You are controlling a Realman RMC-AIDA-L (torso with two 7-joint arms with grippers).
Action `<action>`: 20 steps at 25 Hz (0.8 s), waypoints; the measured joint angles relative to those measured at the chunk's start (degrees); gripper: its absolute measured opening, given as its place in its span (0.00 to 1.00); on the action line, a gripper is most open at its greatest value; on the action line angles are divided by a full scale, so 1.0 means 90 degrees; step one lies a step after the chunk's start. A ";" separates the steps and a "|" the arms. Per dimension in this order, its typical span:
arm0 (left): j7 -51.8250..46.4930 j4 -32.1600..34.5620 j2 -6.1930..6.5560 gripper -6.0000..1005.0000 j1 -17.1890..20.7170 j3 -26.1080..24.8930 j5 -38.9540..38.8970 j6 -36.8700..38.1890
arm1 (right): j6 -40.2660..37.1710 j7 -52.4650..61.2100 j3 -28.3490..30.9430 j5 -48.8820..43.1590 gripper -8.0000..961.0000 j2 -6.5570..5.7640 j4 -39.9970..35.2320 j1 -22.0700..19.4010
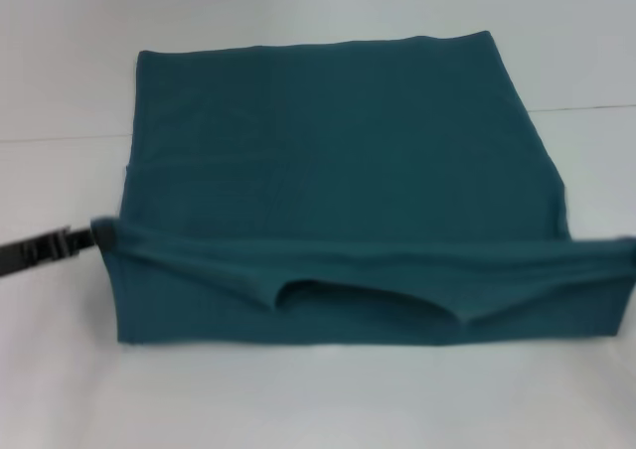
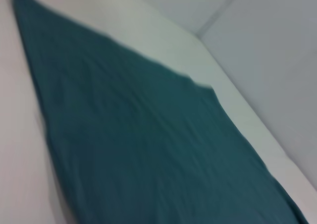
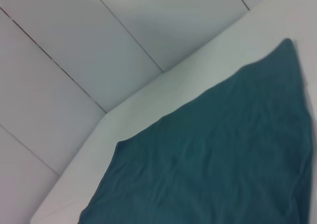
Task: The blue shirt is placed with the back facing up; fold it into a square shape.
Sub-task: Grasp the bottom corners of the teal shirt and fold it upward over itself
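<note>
The blue shirt lies spread on the white table, plain side up, and also fills the left wrist view and the right wrist view. Its near part is raised into a taut band running from left to right, and the round collar opening shows beneath that band. My left gripper comes in from the left edge and is shut on the band's left corner. The band's right corner runs to the picture's edge. My right gripper is out of view.
The white table extends beyond the shirt on all sides. A seam line in the white surface runs behind the shirt at the back. Pale panelled walls rise beyond the table's far edge.
</note>
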 joint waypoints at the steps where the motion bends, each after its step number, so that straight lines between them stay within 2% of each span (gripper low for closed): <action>1: 0.0024 -0.0061 0.0002 0.09 -0.0086 0.0014 -0.0066 -0.0215 | 0.0174 -0.0040 -0.0016 0.0007 0.04 -0.0004 0.0063 0.0125; 11: 0.0714 -0.0710 -0.0019 0.09 -0.0810 0.0062 -0.0762 -0.1670 | 0.2307 -0.0548 -0.0127 0.0046 0.04 0.0056 0.0668 0.1313; 20: 0.1434 -0.1192 -0.0048 0.09 -0.1364 0.0084 -0.1307 -0.2779 | 0.3549 -0.0986 -0.0509 0.0606 0.04 0.0112 0.0899 0.1927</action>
